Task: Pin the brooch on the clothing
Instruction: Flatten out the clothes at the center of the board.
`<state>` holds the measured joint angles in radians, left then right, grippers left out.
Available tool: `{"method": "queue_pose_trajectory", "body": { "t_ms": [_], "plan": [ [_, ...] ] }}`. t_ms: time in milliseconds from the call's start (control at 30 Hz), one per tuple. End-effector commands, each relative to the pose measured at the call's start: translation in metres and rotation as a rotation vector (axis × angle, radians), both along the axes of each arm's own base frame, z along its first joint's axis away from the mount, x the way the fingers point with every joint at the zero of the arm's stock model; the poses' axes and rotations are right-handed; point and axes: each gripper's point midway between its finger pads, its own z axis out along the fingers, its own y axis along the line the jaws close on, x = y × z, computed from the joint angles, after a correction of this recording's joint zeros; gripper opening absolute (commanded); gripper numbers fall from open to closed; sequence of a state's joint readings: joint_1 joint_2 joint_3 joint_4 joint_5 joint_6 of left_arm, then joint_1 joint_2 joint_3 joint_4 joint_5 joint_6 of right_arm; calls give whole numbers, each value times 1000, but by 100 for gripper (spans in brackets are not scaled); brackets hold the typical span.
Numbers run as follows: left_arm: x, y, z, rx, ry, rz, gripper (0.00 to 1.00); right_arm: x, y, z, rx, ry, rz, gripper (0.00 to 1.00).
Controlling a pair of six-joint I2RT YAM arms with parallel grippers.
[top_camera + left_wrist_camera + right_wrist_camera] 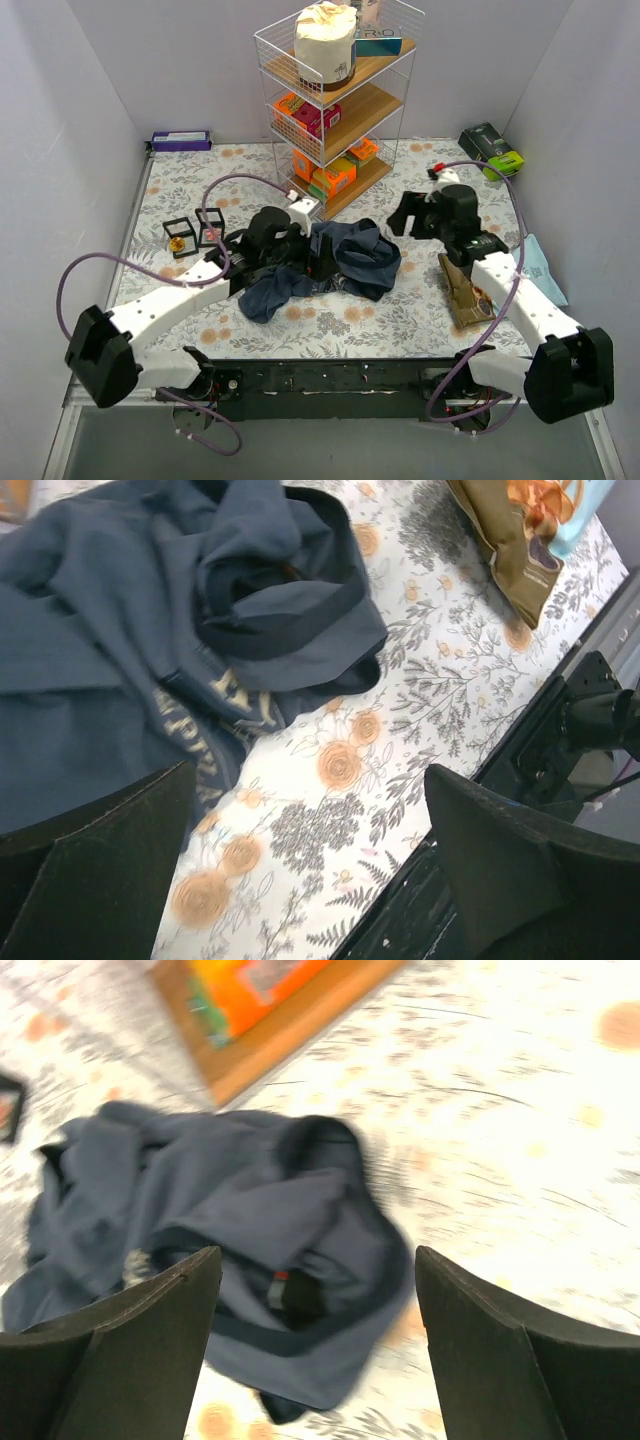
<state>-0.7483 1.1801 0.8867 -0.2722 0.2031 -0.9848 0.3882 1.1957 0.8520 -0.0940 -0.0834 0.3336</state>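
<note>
While both of your tools stand released, fingers spread wide and nothing between them, start with the left gripper [325, 262] [310, 780]. It is raised well above the table at the edge of the navy tank top [355, 255] [100, 630] [200, 1180], and its wrist view shows cloth on one side and the bare floral table cover [400, 310] [400, 680] under the gap. Pale print letters [215, 720] show on a fold just beside its left finger. Your right gripper [400, 215] [318, 1255] sits just off the garment's right side, toward the far edge, and its blurred wrist view looks across the heap.

The tank top lies crumpled around the middle of the tabletop, with dark trim curling on top. Right of it, near the right arm, a brown snack bag [462, 290] [510, 550] lies flat with a pale blue packet [540, 265] beside it at the right edge. Two small clear cubes [195, 233] stand left of the left arm's wrist, and one holds something amber. A wire shelf rack [340, 100] stands at the middle of the far edge. A purple box [181, 140] lies at the far left corner and a green box [492, 150] at the far right corner.
</note>
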Motion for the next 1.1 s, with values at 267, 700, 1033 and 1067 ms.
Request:
{"method": "queue_pose_trajectory", "body": {
  "t_ms": [267,700,1033,1067],
  "plan": [
    [-6,-143,-18,70,-112,-415,87,-24,-106,-27,-98,64,-249,84],
    [29,-165,-65,219,-144,-417,66,-42,-123,-39,-165,77,-287,84],
    [41,-162,-86,281,-183,-406,71,-46,-113,-49,-134,113,-245,83],
    [40,-162,-88,284,-179,-408,71,-46,-113,-49,-134,115,-243,84]
  ]
}}
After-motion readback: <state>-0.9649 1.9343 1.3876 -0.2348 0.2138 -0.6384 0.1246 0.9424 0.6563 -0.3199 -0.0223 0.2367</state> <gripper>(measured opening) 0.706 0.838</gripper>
